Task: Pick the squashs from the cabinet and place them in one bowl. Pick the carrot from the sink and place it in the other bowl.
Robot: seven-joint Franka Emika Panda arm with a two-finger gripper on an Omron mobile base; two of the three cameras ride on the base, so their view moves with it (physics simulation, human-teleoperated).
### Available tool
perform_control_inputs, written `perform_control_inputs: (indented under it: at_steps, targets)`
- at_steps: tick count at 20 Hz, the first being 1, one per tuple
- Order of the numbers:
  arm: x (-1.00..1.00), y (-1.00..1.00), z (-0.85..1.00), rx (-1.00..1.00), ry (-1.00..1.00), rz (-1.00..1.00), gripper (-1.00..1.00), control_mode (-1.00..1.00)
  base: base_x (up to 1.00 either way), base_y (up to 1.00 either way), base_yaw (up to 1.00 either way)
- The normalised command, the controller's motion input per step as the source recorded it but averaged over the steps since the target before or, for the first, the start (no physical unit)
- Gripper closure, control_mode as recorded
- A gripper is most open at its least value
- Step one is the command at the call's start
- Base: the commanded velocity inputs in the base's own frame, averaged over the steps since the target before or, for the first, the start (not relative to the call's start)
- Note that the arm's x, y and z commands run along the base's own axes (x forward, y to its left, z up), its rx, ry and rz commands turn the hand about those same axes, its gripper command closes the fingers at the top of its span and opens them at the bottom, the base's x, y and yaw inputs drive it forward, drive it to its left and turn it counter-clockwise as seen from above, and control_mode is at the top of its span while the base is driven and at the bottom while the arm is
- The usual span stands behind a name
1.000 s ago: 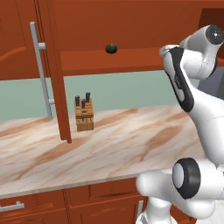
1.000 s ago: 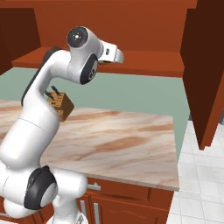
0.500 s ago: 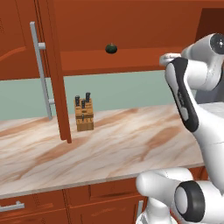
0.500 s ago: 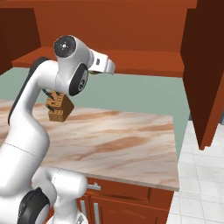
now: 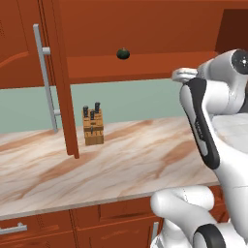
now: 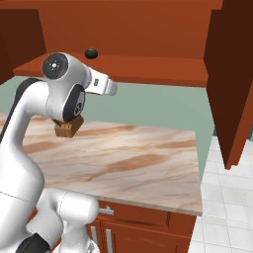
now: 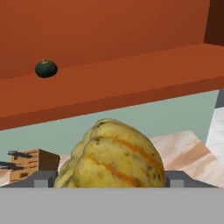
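Squashes point(image 7: 46, 68), seemingly two: green, yellow point(image 7: 113, 155).

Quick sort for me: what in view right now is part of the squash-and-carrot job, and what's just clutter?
Job items:
- yellow-orange striped squash, between the gripper fingers
- dark green squash on the shelf
- cabinet, door open

Just lying about:
- knife block
- marble counter

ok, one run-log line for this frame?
end effector: closed on yellow squash | green squash: on cabinet shelf | cabinet door: open | knife block: on counter
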Motion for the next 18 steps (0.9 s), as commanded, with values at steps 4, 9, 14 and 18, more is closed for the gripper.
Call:
perform_control_inputs:
  at_steps: [4,9,14,18]
  targets:
    - [-0.26,0.18,-0.12,0.00,0.00,0.00,1.00,-1.00,0.00,0.00,0.00]
    - [-0.20,0.17,-0.12,0.00,0.01,0.00,1.00,-1.00,0.00,0.00,0.00]
    - [-0.09,0.10,-0.01,-0.01,-0.01,0.00,1.00,-1.00,0.00,0.00,0.00]
    - [-0.01,0.00,0.00,0.00,0.00,0.00,1.00,1.00,0.00,0.00,0.00]
